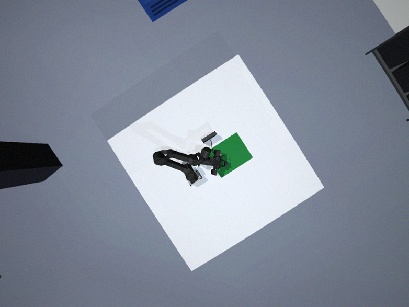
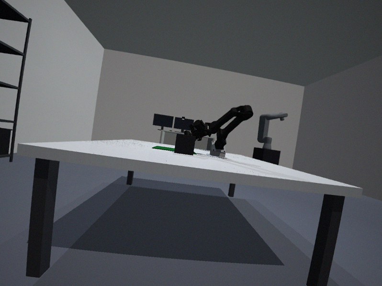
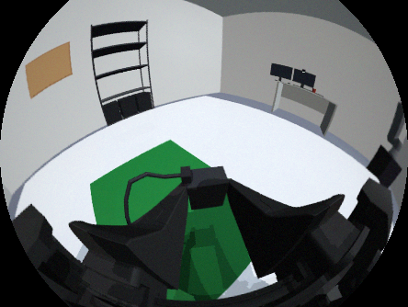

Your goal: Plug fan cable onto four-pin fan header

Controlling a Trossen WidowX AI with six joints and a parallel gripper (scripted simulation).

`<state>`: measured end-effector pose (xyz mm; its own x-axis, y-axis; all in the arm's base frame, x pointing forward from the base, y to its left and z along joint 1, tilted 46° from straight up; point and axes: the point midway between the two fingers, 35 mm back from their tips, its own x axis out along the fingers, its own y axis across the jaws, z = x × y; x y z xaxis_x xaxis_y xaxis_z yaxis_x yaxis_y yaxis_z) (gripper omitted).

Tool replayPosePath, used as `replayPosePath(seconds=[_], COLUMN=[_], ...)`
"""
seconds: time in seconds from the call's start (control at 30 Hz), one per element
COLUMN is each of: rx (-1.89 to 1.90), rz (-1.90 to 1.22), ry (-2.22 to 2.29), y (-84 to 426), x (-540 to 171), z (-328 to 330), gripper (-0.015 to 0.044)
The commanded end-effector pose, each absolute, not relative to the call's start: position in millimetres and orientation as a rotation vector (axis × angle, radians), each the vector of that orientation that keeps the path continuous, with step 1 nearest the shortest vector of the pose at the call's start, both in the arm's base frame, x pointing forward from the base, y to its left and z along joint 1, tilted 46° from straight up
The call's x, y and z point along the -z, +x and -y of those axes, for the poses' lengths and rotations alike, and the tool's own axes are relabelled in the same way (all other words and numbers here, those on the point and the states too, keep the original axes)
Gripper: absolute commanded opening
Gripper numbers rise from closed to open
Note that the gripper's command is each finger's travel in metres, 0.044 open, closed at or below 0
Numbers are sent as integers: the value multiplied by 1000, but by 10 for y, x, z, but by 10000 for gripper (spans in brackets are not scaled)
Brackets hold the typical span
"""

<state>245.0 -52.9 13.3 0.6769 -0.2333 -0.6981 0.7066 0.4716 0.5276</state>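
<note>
the gripper (image 1: 226, 163) (image 2: 187, 133) (image 3: 207, 186) grips the black plug (image 3: 208, 187) (cable (image 3: 148, 174) curling sideways) over the green board (image 1: 237, 151) (image 2: 162, 148) (image 3: 152, 161).

Shelf (image 2: 22, 70) (image 3: 96, 75): beyond gripper, by pale wall (image 2: 69, 58) (image 3: 184, 51)
Monitors (image 2: 163, 120) (image 3: 281, 71): on desk (image 2: 162, 136) (image 3: 303, 98), behind gripper in exterior view

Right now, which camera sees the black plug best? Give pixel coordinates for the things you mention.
The wrist view: the plug (image 3: 208, 187) shows large, held in the pincer (image 3: 207, 186). From the top, the arm hides it. In the exterior view, I can't make it out.
</note>
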Motion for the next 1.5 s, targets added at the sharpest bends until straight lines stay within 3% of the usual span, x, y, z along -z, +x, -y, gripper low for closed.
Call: replayPosePath(seconds=[0.0,1.47], rx=[627,627], rz=[-595,-596], ry=[909,910], y=[2444,2464], x=[-100,180], z=[514,231], gripper=[0,0])
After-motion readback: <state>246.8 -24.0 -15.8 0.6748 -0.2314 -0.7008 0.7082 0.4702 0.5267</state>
